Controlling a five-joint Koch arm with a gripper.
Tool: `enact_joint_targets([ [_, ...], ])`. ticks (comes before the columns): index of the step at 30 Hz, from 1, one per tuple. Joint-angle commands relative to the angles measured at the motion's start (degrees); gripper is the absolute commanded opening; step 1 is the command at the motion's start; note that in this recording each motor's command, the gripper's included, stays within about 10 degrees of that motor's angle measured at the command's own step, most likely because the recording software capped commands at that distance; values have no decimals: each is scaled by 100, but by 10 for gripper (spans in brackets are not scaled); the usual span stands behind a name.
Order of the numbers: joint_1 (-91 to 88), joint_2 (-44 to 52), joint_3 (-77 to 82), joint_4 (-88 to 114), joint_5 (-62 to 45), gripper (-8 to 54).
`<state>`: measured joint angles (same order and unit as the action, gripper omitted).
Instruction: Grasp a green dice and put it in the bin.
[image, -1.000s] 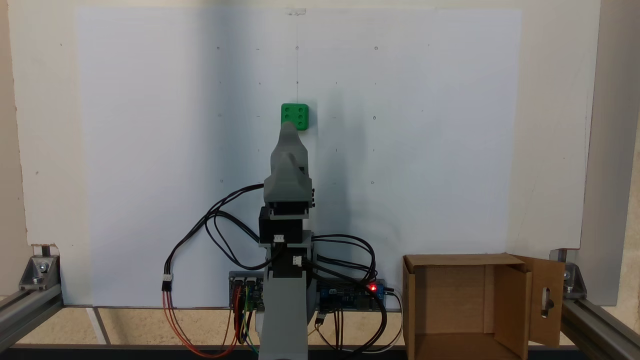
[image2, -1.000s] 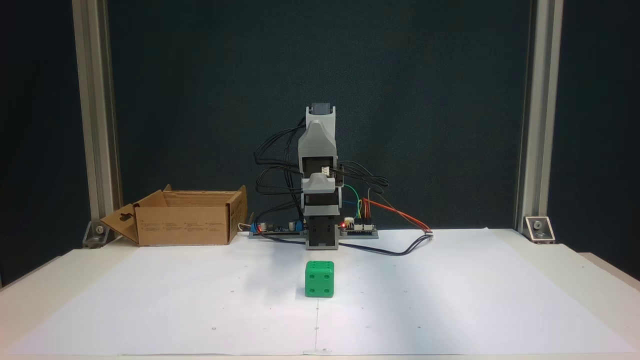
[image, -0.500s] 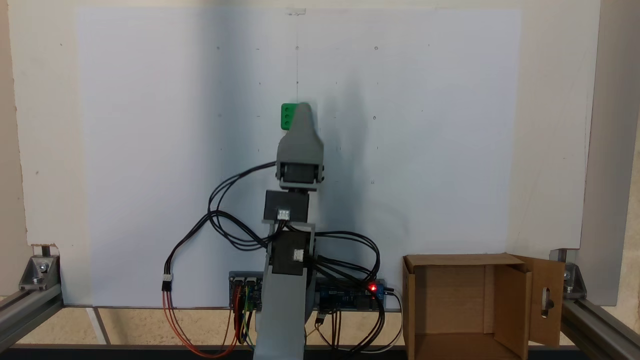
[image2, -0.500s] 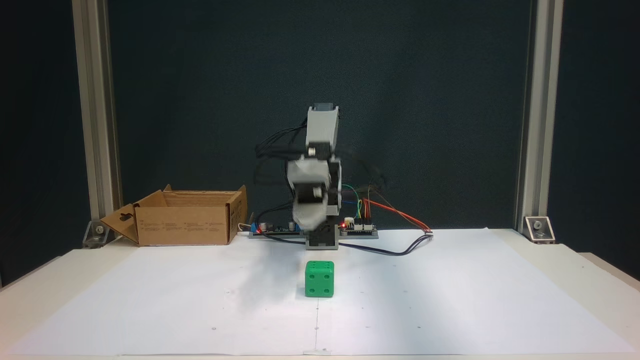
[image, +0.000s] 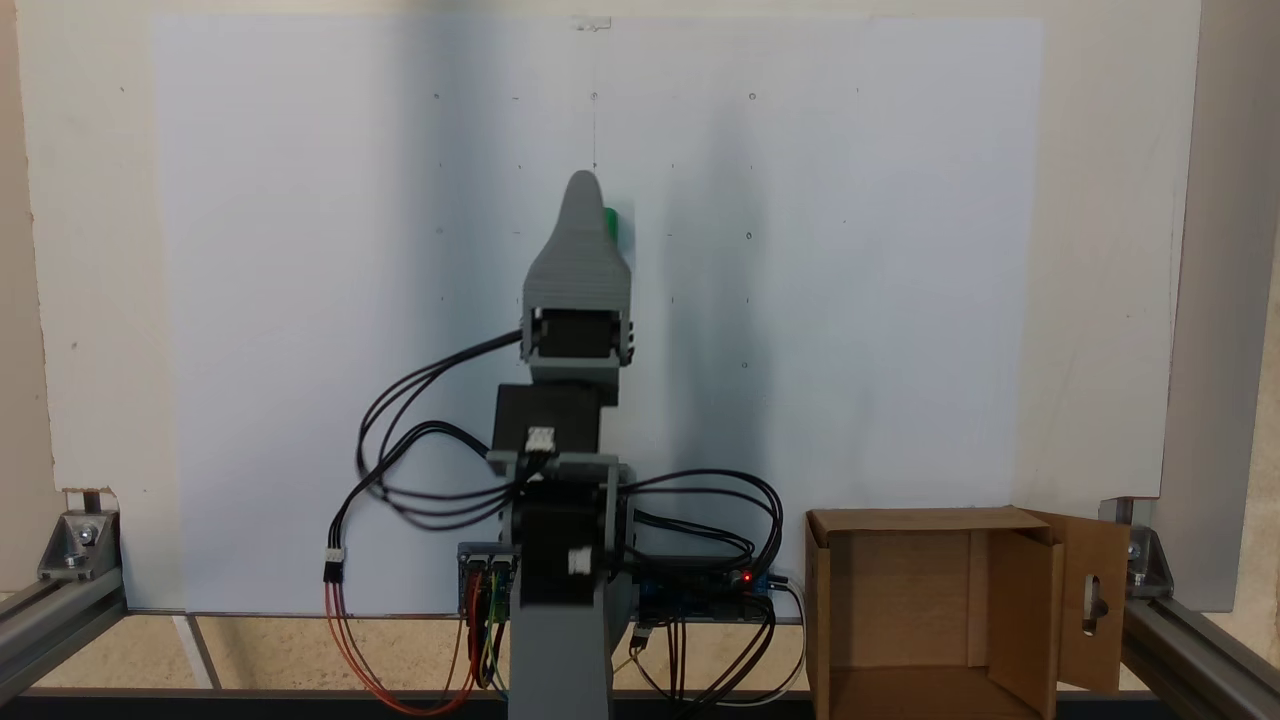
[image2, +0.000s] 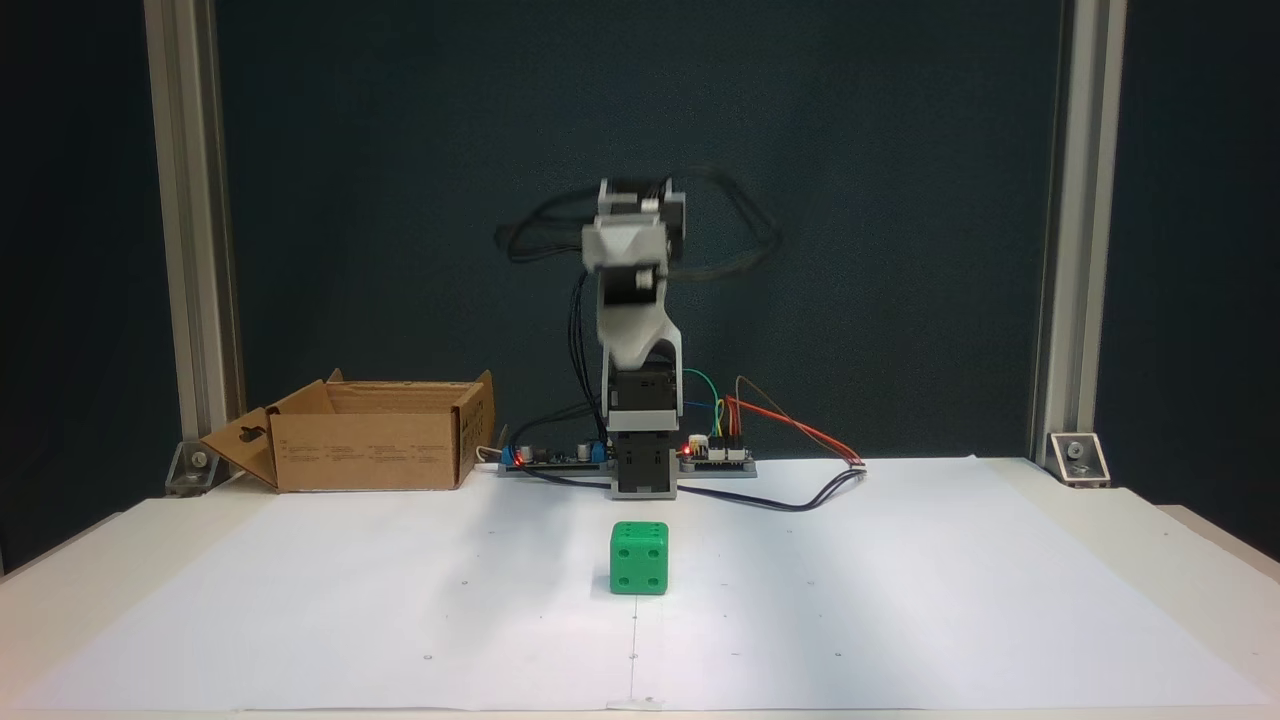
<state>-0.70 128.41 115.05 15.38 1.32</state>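
Risen and stretched forward since a second ago, arm blurred at centre frame in both fixed views, tool (image: 584, 185) now overlapping nearly all of the green dice (image2: 639, 558) in the top-down view. No change to dice or bin (image2: 375, 437).

Near to far, front view: dice resting on white paper on the table (image2: 1190, 560), lower centre, untouched, well below the raised tool (image2: 640, 352). Behind it, arm base and wiring. Far left, bin, well apart from the dice.

Risks, as judgement: fast descent with little sight of alignment; tip landing on top of the cube or pushing it away; narrow opening straddling badly, dice squirting out sideways.

Tool state: one tip visible, jaws one behind the other; impossible to tell how far apart. Nothing held, nothing touched.
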Motion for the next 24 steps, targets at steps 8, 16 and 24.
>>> enact_joint_targets([
  [8,-272,-2048,-1995,3470,431,428],
  [16,-114,-3032,-2575,4948,431,429],
  [24,-35,-3226,-2479,4421,457,431],
])
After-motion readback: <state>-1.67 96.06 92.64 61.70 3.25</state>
